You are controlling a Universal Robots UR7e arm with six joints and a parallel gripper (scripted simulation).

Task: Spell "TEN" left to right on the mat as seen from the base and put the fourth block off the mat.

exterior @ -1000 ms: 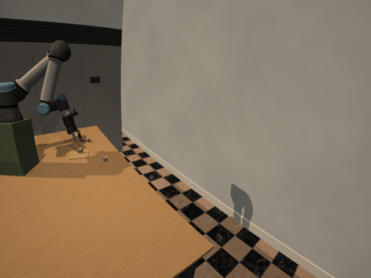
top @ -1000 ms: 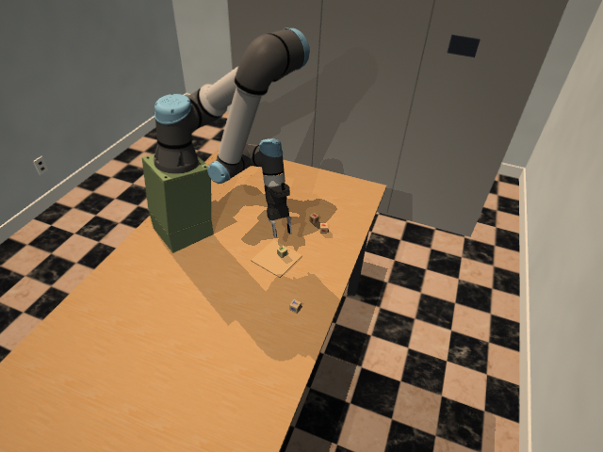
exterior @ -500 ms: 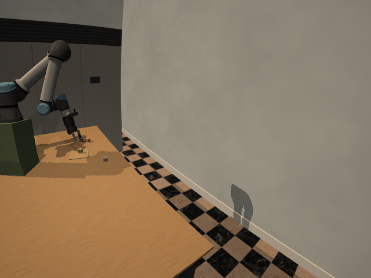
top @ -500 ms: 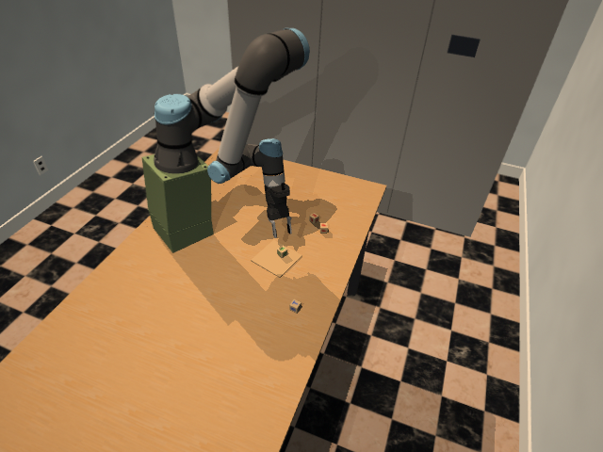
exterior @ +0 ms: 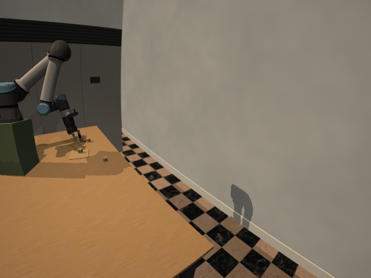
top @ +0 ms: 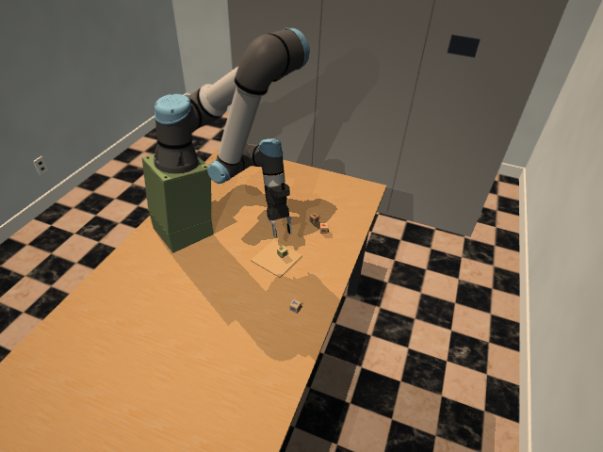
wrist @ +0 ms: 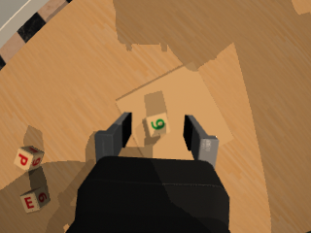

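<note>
Your tool [top: 281, 230] [exterior: 76, 137] [wrist: 157, 124] is released above the green-marked block [top: 282, 251] [exterior: 80, 150] [wrist: 157, 124]; descending off-centre, a fingertip could strike it and drag the mat [top: 272, 264] [exterior: 78, 156] [wrist: 204, 112] beneath.

Top and exterior views, compared over the last second: no displacement can be discerned in the grey-and-black jointed robot arm with light-blue caps [top: 245, 123] [exterior: 51, 78], its black two-finger gripper [top: 282, 230] [exterior: 77, 137], or the small lettered cubes on and around the thin, square, tan mat [top: 272, 263] [exterior: 78, 156]. Any smaller change is too slight to tell at this scale.
</note>
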